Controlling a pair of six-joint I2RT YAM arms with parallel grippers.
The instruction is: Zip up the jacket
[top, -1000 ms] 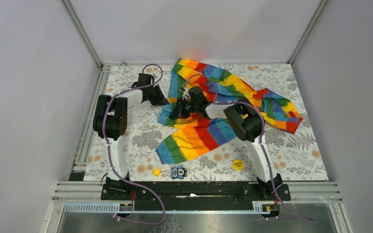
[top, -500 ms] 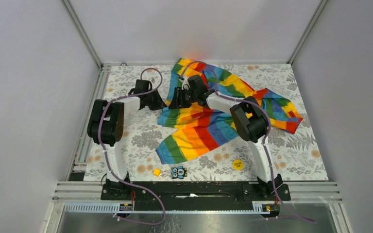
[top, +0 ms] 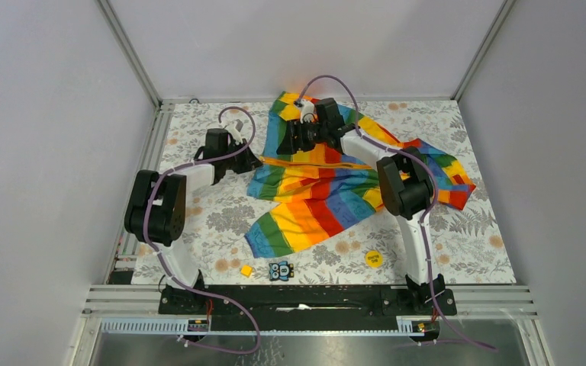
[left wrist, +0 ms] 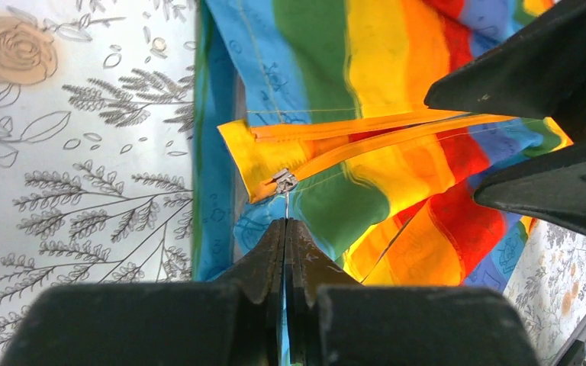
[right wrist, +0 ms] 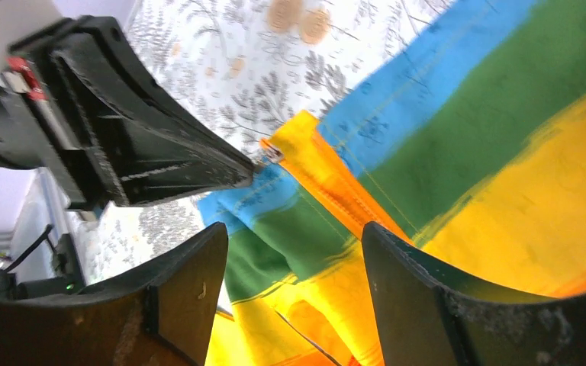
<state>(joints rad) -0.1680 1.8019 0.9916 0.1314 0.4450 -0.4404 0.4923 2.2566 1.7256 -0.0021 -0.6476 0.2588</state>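
Observation:
The rainbow-striped jacket [top: 328, 200] lies spread across the back middle of the table, sleeves out to the right and near left. Its orange zipper strip [left wrist: 366, 130] runs from the left hem corner toward the right. My left gripper [left wrist: 285, 223] sits at that hem corner [top: 253, 162], shut on the thin metal zipper pull just below the slider [left wrist: 283, 181]. My right gripper [right wrist: 294, 255] hovers open over the yellow and green stripes beside the zipper strip [right wrist: 336, 187], nothing between its fingers. From above, the right gripper [top: 287, 143] points left over the jacket's upper part.
Near the front edge lie a yellow disc [top: 373, 258], a small yellow cube [top: 246, 270] and a small owl-patterned piece [top: 281, 270]. Grey walls close in the floral table [top: 198, 221] on three sides.
My right gripper opened, letting go of the jacket, and moved toward the back. The jacket front now lies flatter. My left gripper stayed shut at the left hem corner.

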